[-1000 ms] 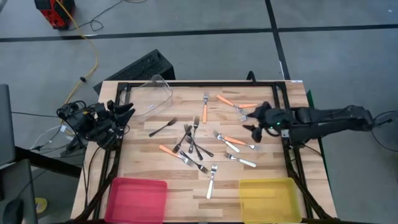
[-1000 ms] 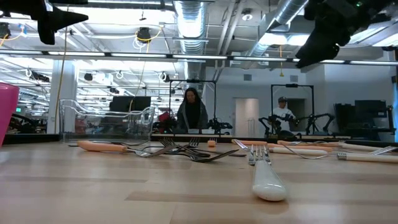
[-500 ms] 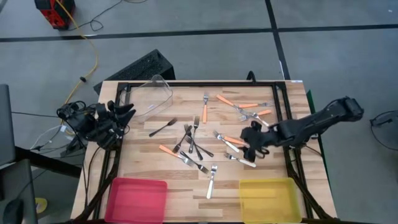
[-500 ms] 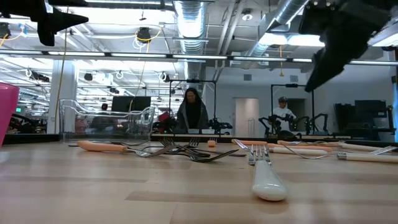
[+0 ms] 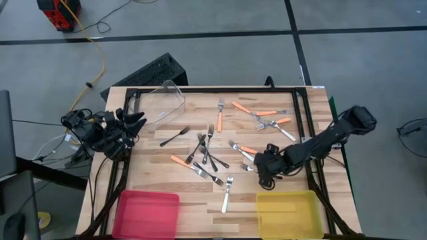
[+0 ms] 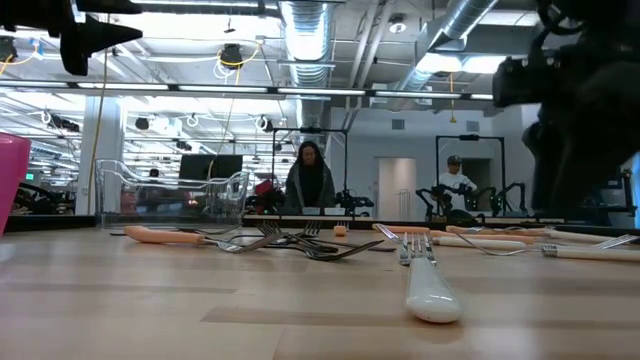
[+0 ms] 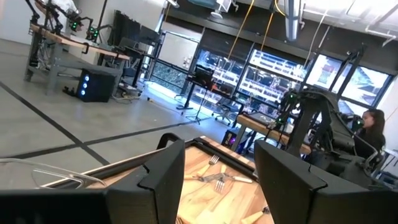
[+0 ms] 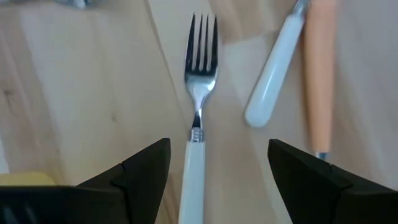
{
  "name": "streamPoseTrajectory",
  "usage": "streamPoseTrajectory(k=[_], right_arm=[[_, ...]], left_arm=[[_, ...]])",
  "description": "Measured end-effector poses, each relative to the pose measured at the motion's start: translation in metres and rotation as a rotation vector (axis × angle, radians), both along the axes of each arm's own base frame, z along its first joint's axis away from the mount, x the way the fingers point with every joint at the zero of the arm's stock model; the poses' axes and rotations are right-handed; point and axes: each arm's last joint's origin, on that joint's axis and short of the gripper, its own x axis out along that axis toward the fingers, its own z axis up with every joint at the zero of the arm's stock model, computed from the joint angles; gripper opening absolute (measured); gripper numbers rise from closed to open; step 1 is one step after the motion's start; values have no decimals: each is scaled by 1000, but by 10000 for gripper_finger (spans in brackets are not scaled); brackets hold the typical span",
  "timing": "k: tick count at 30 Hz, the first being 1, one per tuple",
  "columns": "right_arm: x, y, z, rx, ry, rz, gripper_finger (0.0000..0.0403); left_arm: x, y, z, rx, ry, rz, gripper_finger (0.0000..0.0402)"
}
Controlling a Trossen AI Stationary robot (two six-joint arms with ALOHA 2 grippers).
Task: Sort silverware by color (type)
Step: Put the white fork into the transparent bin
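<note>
From above, the forks lie scattered across the middle of the wooden table, some with orange handles, some dark, some white-handled. The right gripper is low over the forks just above the yellow bin, its arm stretching in from the right edge. The left gripper waits at the table's left edge, near a clear bin. A pink bin sits at the near left corner.

From table height, a white-handled fork points toward the camera, with more forks behind it. The right arm looms dark at the right edge. Two people show far back in the room.

The left wrist view shows its two fingers spread apart, holding nothing.

The right wrist view shows its fingers spread wide on either side of a white-handled fork, not touching it. Another white handle and an orange handle lie just beside.
</note>
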Motion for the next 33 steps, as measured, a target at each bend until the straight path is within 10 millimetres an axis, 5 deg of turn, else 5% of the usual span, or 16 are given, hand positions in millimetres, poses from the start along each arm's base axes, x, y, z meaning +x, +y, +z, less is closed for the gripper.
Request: streamPoseTrajectory(k=[16, 21, 28, 33], right_arm=[[12, 9, -40, 68, 175, 20, 277], [12, 7, -41, 70, 186, 5, 215], [13, 3, -42, 58, 195, 11, 78], [13, 2, -42, 58, 194, 7, 65]], left_arm=[[0, 0, -2, 7, 17, 3, 178], [0, 0, -2, 9, 19, 7, 178], [0, 0, -2, 9, 19, 7, 178], [0, 0, -3, 14, 27, 8, 178]])
